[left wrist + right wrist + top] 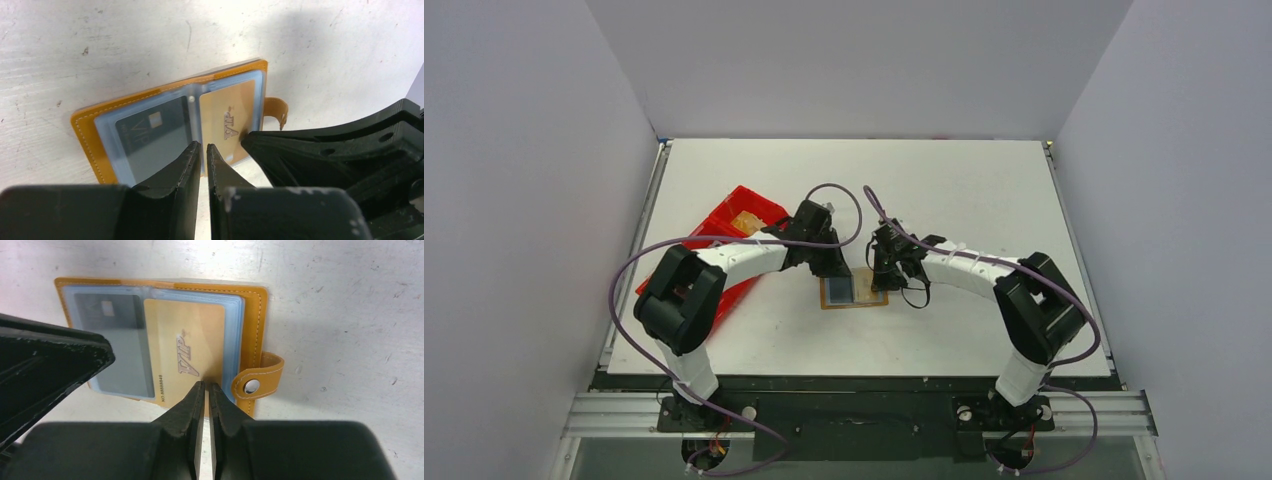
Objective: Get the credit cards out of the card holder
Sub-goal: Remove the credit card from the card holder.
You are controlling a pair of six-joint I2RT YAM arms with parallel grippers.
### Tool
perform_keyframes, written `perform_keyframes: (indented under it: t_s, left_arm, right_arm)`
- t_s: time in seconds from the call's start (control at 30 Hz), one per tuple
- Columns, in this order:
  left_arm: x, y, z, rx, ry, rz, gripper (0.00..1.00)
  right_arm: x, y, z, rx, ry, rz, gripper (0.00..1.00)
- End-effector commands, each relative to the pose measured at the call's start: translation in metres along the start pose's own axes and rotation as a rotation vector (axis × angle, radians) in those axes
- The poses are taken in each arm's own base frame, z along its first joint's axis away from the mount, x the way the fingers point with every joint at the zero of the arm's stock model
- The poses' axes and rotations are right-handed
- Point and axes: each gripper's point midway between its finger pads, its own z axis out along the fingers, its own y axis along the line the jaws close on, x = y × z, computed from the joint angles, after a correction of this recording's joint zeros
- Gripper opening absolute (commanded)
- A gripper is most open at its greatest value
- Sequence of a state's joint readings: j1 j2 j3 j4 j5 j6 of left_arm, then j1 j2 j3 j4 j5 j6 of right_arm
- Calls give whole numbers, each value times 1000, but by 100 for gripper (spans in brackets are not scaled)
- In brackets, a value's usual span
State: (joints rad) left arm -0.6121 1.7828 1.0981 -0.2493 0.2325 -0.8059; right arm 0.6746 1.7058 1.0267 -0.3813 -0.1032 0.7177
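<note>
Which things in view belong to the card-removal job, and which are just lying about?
Job:
- open tan leather-like folding card holder
- gold rectangular VIP card on its right half
- dark rectangular card on its left half
- left end effector
- right end effector

Lying about:
- long red plastic tray
- yellowish item inside it, too small to identify

Left arm (734, 260) hides part of the tray (729, 208). Right gripper (206, 386) covers the gold card's (185, 335) near edge; any grip is unclear.
</note>
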Motion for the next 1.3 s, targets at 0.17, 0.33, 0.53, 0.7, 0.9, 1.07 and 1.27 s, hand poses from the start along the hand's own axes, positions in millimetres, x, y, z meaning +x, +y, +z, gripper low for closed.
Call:
perform_keyframes:
  t_s: [0.17,0.33,0.53,0.7,0.9,1.07,1.27]
  left_arm:
    - [1,-8,-2,79,8,6,16]
    - [5,-10,5,113,29,-8,20]
    - [8,-10,12,128,48,-16,20]
    - [10,-6,17,117,59,-21,20]
    - [12,-3,19,109,62,-18,20]
    - [13,-1,22,105,70,-19,20]
    - [13,0,23,106,70,-18,20]
  right_arm:
    - [-9,-11,5,57,-37,-1,0]
    - [-8,-19,5,71,-37,13,0]
    - [-11,-17,3,60,-41,16,0]
    - [-9,-21,5,73,-39,22,0]
    - [-11,-27,4,87,-45,31,0]
    - [-10,-32,5,109,-49,35,0]
    - [-7,-34,10,117,-34,35,0]
